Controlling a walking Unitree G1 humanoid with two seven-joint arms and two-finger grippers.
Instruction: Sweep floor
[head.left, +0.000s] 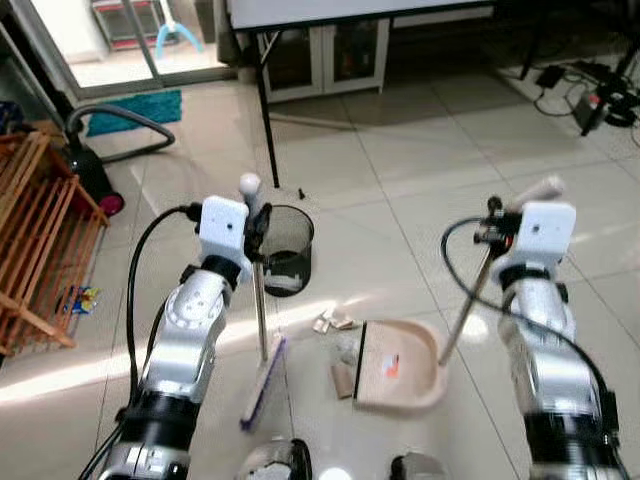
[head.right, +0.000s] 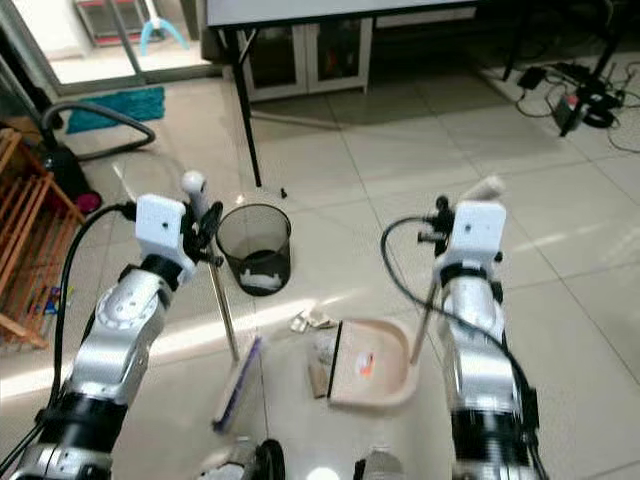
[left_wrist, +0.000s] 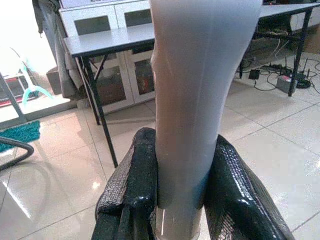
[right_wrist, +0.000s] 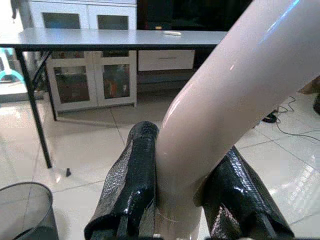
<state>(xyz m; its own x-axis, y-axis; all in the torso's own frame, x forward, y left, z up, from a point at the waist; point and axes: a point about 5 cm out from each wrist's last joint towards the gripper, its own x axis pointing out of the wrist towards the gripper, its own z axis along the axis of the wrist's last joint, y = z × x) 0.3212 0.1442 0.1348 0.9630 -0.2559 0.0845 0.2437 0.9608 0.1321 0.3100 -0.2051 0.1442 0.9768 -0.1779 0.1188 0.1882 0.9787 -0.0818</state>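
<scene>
My left gripper (head.left: 258, 222) is shut on the pale handle of a broom (head.left: 259, 300), whose purple brush head (head.left: 263, 380) rests on the tiled floor. My right gripper (head.left: 497, 228) is shut on the handle of a beige dustpan (head.left: 400, 365) that lies flat on the floor, its mouth toward the brush. Scraps of paper and cardboard (head.left: 335, 322) lie between the brush and the pan's mouth. In the wrist views, the black fingers (left_wrist: 131, 185) clamp the broom handle (left_wrist: 197, 100) and the other fingers (right_wrist: 132, 180) clamp the dustpan handle (right_wrist: 225, 100).
A black mesh waste bin (head.left: 287, 250) stands just behind the broom. A table leg (head.left: 266, 115) rises behind it, with white cabinets (head.left: 320, 55) beyond. A wooden rack (head.left: 35, 240) and a vacuum hose (head.left: 120, 120) are at the left; cables (head.left: 600, 95) lie at the far right.
</scene>
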